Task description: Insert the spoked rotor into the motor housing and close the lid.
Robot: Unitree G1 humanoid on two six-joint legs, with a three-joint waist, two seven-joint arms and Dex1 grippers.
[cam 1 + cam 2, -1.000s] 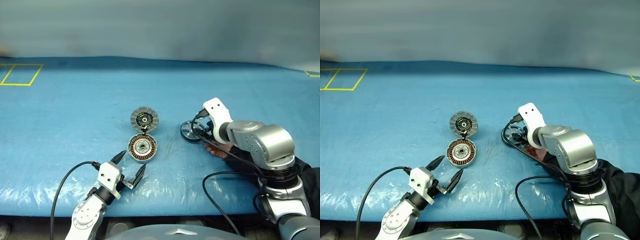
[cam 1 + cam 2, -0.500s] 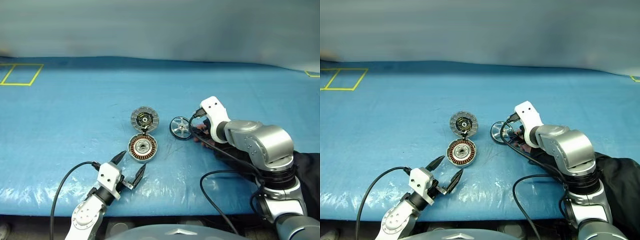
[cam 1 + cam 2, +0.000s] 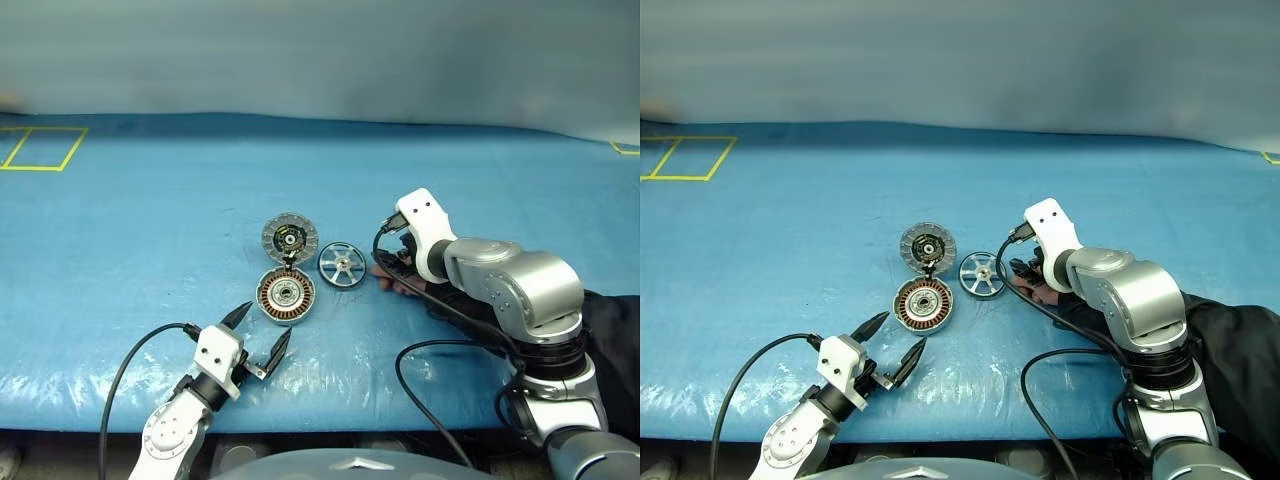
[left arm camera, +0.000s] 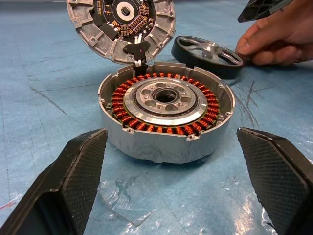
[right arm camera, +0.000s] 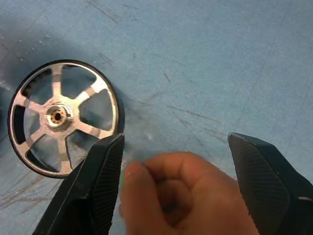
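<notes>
A blue plastic sheet (image 3: pixel 150 200) covers the table, with yellow tape lines (image 3: pixel 40 148) at its far left corner. Behind it is a plain grey wall.

The motor housing (image 3: pixel 285 296) sits flat on the sheet with its open side up, so the orange windings show. The lid (image 3: pixel 290 238) stands tilted just behind the motor housing, touching its back edge, with its dark inner face toward the robot.

A second ago the spoked rotor (image 3: pixel 342 265) was well to the right of the motor housing, partly under the right arm. Now it lies flat just beside the motor housing, on its right, spokes and silver hub facing up.

A person's hand (image 5: pixel 181 196) touches the sheet right by the spoked rotor, on the side away from the motor housing.

The right gripper (image 5: pixel 171 161) hangs over that hand, fingers apart and holding nothing. The left gripper (image 4: pixel 173 156) sits in front of the motor housing, fingers wide apart and empty.
</notes>
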